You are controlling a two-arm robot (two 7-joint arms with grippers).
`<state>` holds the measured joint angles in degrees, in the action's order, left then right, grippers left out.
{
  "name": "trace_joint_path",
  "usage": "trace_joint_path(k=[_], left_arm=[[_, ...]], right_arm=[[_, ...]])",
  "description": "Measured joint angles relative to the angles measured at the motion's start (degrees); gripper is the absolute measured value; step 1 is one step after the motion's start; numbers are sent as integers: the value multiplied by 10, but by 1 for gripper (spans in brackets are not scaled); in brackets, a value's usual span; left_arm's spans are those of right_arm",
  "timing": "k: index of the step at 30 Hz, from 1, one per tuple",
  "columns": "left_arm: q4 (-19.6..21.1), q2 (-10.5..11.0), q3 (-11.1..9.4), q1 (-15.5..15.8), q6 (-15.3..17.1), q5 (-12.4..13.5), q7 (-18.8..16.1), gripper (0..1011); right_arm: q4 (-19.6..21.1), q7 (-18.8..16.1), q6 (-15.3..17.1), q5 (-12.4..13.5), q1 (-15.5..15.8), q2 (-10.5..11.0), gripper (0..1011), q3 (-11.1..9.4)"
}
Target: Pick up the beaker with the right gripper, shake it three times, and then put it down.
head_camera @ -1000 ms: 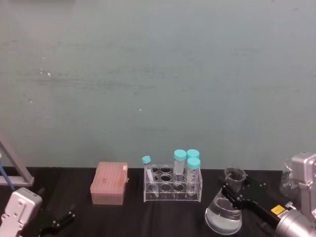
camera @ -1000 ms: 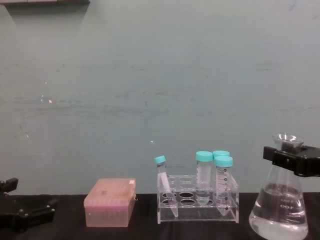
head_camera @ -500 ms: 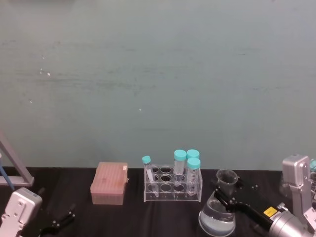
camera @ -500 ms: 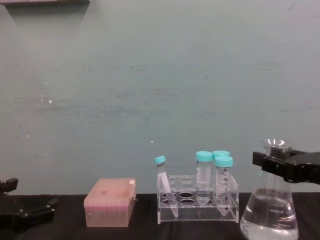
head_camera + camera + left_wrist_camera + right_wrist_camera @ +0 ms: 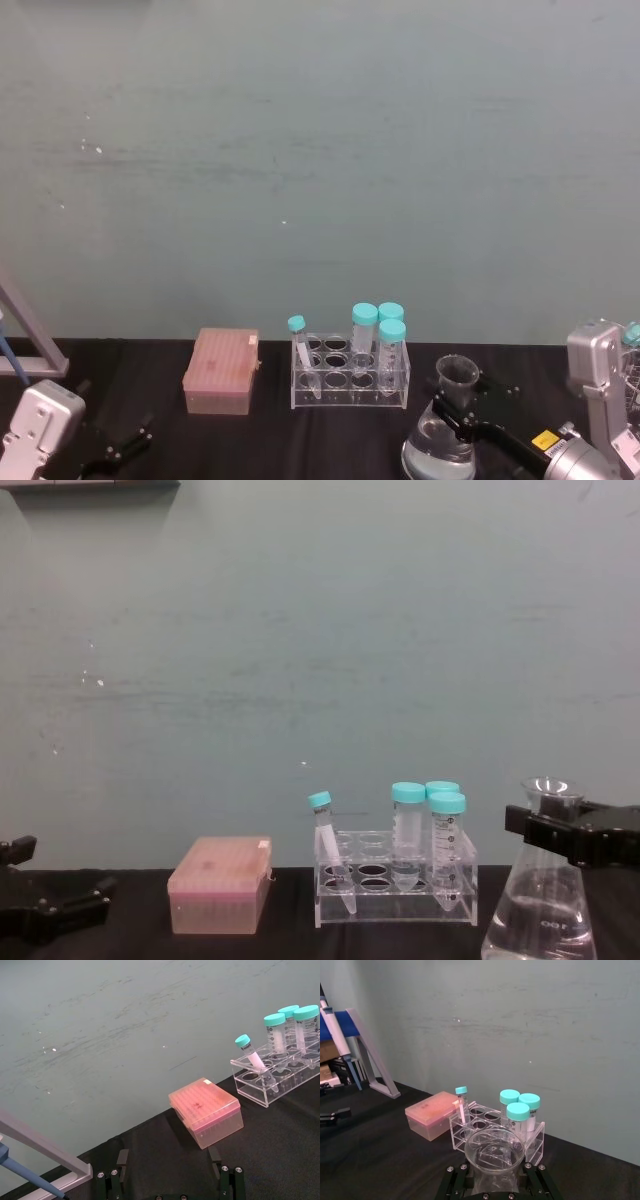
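Gripping the beaker (image 5: 440,445) by its narrow neck, the right gripper (image 5: 462,402) sits near the right front corner of the worktop (image 5: 270,440), its black fingers pressed against the glass from both sides just under the flared rim. The chest view shows the same hold, with the right gripper (image 5: 545,825) clamped around the neck and the beaker (image 5: 538,920) upright, its wide base cut off by the lower edge of the picture, so whether it touches the worktop cannot be told. Clear liquid fills the lower part of the beaker. From the right wrist view the open mouth of the beaker (image 5: 494,1148) lies between the two fingers (image 5: 454,1182). Just left of the beaker, toward the middle of the worktop, stands a clear tube rack (image 5: 350,372) holding three upright tubes (image 5: 364,335) with teal caps and one thinner tube (image 5: 302,355) leaning to the left. Further left lies a closed pink box (image 5: 222,371). The left gripper (image 5: 125,447) rests low at the left front corner of the worktop, well apart from everything, with its thin fingers (image 5: 122,1160) spread apart and holding nothing
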<state>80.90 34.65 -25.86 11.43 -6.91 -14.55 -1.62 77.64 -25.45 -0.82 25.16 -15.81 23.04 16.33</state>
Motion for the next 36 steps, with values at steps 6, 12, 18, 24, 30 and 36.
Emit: trace_joint_path(k=[6,12,18,24,30,36], left_arm=[[0,0,0,0,0,0,0,1000],[0,0,0,0,0,0,0,1000],[0,0,0,0,0,0,0,1000],[0,0,0,0,0,0,0,1000],[0,0,0,0,0,0,0,1000],[0,0,0,0,0,0,0,1000]], right_arm=[[-6,-2,-1,3,-2,-1,450,2],[-9,-3,-2,3,-4,-2,450,4],[-13,-3,-3,3,-6,-4,450,7],[-15,-2,-3,3,-8,-6,450,8],[-19,-2,-3,2,-10,-7,450,10],[-23,-3,-3,2,-13,-9,450,11]])
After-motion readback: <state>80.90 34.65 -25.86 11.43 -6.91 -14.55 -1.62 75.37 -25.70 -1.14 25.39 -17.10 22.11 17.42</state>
